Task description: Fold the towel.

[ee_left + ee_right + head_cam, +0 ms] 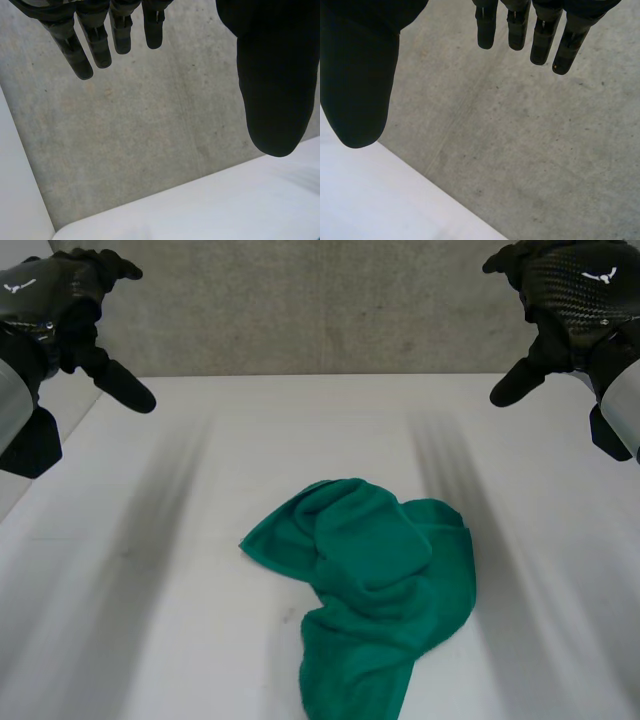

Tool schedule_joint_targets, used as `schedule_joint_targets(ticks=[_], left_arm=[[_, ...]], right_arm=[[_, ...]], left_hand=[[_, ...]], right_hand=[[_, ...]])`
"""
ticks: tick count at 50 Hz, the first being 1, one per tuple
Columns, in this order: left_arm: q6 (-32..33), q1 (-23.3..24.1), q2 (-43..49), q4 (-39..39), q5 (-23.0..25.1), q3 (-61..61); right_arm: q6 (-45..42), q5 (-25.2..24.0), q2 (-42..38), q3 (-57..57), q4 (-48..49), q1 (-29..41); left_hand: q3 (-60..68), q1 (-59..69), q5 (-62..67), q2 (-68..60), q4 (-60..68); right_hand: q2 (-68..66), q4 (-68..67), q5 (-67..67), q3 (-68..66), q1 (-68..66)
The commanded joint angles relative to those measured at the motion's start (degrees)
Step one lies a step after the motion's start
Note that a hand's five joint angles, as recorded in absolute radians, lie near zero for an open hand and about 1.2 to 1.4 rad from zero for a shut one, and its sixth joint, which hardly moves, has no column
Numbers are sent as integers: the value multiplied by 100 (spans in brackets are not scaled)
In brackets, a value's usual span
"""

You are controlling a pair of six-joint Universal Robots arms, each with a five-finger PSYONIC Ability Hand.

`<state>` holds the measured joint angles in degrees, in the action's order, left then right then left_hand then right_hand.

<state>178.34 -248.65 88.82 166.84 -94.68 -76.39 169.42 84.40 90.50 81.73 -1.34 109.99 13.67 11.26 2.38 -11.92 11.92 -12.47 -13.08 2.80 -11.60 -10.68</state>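
the green towel (375,580) lies crumpled mid-table (150,620), unfolded, while the left hand (70,300) and right hand (560,295) hang high and apart, fingers (92,45) straight and empty, likely clear for an approach.

A white desk (150,640) with a rounded far edge stands before a mottled grey concrete surface (320,310) crossed by faint seams.
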Motion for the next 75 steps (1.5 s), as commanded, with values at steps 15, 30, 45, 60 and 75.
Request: schedule_joint_targets(ticks=[15,30,45,60,75], left_arm=[[-176,492,2796,103,178,440],[-370,537,4512,1183,574,1065],[-388,554,4786,1211,1101,1206],[-441,580,4654,1167,820,1136],[-625,616,4636,666,670,1056]], right_arm=[[-1184,-284,-1711,-8,-1325,-21],[-243,-266,-3231,142,-121,-13],[-243,-231,-3680,-16,248,-13],[-251,-240,-3663,-34,275,-65],[-339,-406,-2099,528,170,-197]], left_hand=[[207,449,337,-383,383],[3267,3508,3396,-3442,3442],[3676,3917,3805,-3851,3851],[2009,2250,2138,-2184,2185],[1622,1863,1751,-1797,1798]], right_hand=[[-29,32,-4,-116,-208],[-2268,-2207,2235,-2354,-2447],[-3174,-3113,3141,-3261,-3353],[-6753,-6692,6720,-6840,-6932],[-6753,-6692,6720,-6840,-6932]])
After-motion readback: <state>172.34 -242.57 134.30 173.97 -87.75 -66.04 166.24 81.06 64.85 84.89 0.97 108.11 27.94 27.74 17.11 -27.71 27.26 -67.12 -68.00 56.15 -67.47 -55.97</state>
